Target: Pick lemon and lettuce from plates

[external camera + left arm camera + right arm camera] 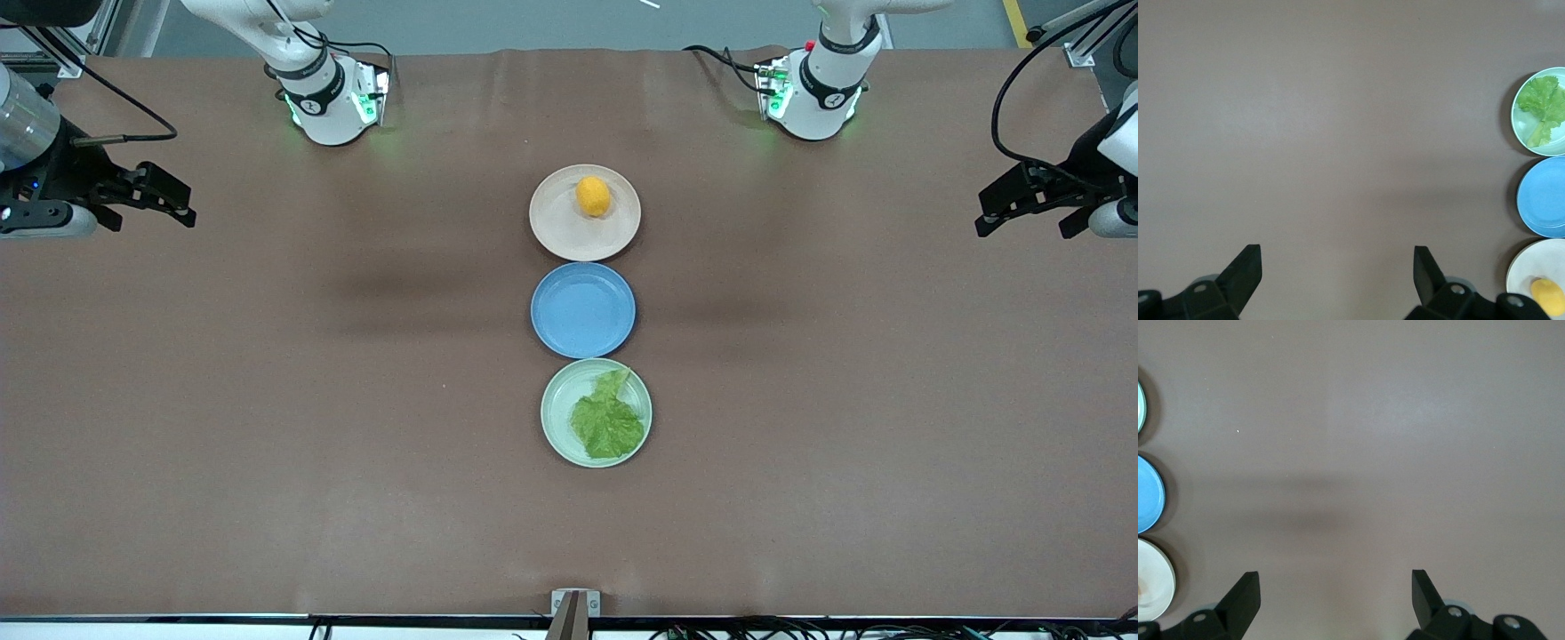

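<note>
The lemon lies on the beige-pink plate, the plate farthest from the front camera. The lettuce lies on the mint green plate, the nearest one. Both also show in the left wrist view: the lemon on its plate and the lettuce on its plate. My left gripper is open and empty, up over the left arm's end of the table. My right gripper is open and empty, up over the right arm's end.
An empty blue plate sits between the two task plates, touching both; it also shows in the left wrist view and the right wrist view. Brown table surface spreads wide on both sides of the plate row.
</note>
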Tool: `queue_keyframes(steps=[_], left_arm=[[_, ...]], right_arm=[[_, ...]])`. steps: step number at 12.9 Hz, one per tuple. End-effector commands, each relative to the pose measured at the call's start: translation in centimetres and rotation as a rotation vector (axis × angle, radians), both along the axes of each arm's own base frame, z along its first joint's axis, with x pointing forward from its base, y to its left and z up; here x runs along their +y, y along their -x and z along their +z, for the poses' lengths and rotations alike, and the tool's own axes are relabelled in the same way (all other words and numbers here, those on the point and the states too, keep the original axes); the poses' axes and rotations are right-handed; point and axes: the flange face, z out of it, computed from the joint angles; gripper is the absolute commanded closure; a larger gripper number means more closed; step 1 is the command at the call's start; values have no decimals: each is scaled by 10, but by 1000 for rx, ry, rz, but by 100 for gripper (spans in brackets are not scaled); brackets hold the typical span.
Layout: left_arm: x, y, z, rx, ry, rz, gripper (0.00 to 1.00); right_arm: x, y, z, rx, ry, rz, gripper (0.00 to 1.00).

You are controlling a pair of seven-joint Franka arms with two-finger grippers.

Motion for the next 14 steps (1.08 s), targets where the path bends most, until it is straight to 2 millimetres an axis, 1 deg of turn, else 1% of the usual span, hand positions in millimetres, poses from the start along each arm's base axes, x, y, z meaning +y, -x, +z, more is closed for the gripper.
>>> queue_keyframes(steps=[1,5,7,8,9,11,12,13,14], left_arm=[[-1,0,5,-7,-5,-17,0],[2,-1,5,-6,6,1,0],[-2,1,6,-3,14,2,0],[-7,-2,0,8,20,-1,0],[-15,-6,-8,25,41,-2,0],[-42,-16,-30,74,96,28,0],[-65,-22,-47,110,103,44,0],[-93,-26,-66,138,100,69,0],[-117,-33,-87,161,95,102,0]], right_arm=[[-5,0,-4,-4,-17,1,0],[-9,-2,-4,-9,-18,-7,0],[-7,-3,0,-13,-18,-8,0],[-7,-5,0,-12,-18,-11,0],[-7,-11,-7,5,-17,-11,0],[-8,-28,-29,37,-5,-7,0],[-8,-42,-51,71,-18,-4,0],[-10,-61,-72,90,-18,-3,0],[-12,-74,-83,107,-14,-2,0]])
